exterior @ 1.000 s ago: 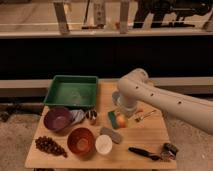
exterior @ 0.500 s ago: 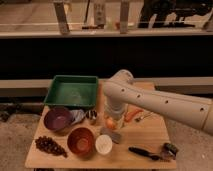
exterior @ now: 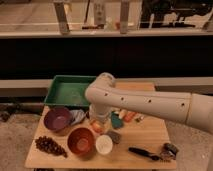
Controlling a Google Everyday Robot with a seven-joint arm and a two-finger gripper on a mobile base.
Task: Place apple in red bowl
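Note:
My arm reaches in from the right across the wooden table. Its gripper points down at the table's middle left, shut on the apple, a small yellow-orange fruit showing just below the wrist. The apple hangs above the table, just up and right of the red bowl. That bowl stands empty near the front edge, between the grapes and a white cup. The arm hides most of the fingers.
A purple bowl sits left of the gripper, with a green tray behind it. Dark grapes lie front left. A white cup, grey sponge, carrot and black tool lie to the right.
The arm has swung left over the last second, carrying the apple from the table's middle toward the red bowl.

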